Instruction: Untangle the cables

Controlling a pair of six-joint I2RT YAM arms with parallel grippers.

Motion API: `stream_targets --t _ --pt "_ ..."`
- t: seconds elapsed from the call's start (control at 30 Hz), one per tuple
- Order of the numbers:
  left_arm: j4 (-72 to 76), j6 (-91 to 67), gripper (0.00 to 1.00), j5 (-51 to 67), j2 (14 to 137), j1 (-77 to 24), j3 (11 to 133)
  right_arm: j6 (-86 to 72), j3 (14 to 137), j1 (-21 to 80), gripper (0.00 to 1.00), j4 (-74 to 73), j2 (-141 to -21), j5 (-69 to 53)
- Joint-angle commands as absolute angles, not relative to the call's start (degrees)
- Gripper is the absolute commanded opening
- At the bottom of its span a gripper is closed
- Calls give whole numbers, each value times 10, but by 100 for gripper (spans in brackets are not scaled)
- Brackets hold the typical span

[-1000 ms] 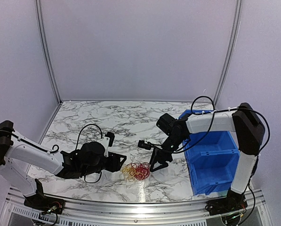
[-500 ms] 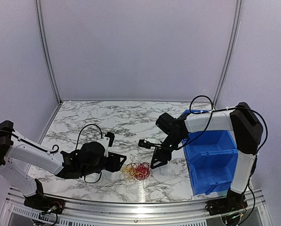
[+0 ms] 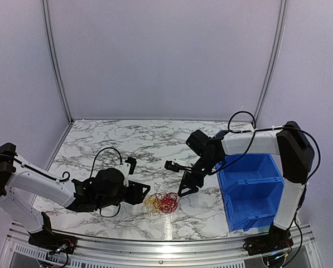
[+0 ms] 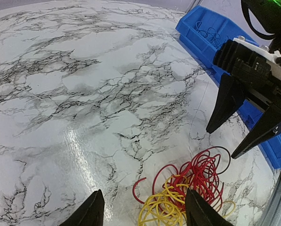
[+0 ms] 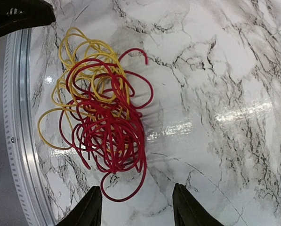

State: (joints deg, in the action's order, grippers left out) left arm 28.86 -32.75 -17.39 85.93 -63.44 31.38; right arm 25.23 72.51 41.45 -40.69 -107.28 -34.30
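- Marble table (image 3: pixel 127 139), blue bin (image 3: pixel 250 190) at three o'clock.
- Cables (image 3: pixel 162 203) look light and limp; the red loop at their three o'clock seems easiest to pinch.
- Left gripper (image 3: pixel 139 193) and right gripper (image 3: pixel 187 190) gape wide, empty.

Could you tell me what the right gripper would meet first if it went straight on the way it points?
Probably the red loops at the edge of the cables: the open right gripper points down at them, with the marble table just beneath. Depth is unclear.
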Motion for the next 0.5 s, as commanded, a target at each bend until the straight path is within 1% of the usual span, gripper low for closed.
stream_targets --t 0.0,0.1,0.17,0.2,0.3,0.37,0.4,0.47 --pt "298 -323 60 -170 858 -633 317 246 747 417 51 -419 -1100 -365" --pt "297 -326 60 -170 859 -633 317 244 747 418 48 -421 -1112 -362" --pt "297 -325 60 -170 860 -633 316 244 749 418 43 -423 -1117 -364" --pt "297 -326 60 -170 860 -633 316 245 749 418 37 -424 -1117 -368" --pt "299 -322 60 -165 864 -633 319 247 753 417 15 -427 -1116 -378" --pt "305 -316 60 -151 869 -633 323 251 754 417 3 -429 -1113 -384" --pt "313 -312 61 -141 873 -635 325 253 754 417 0 -431 -1110 -388" --pt "332 -304 62 -129 881 -641 328 254 753 417 0 -431 -1101 -395"
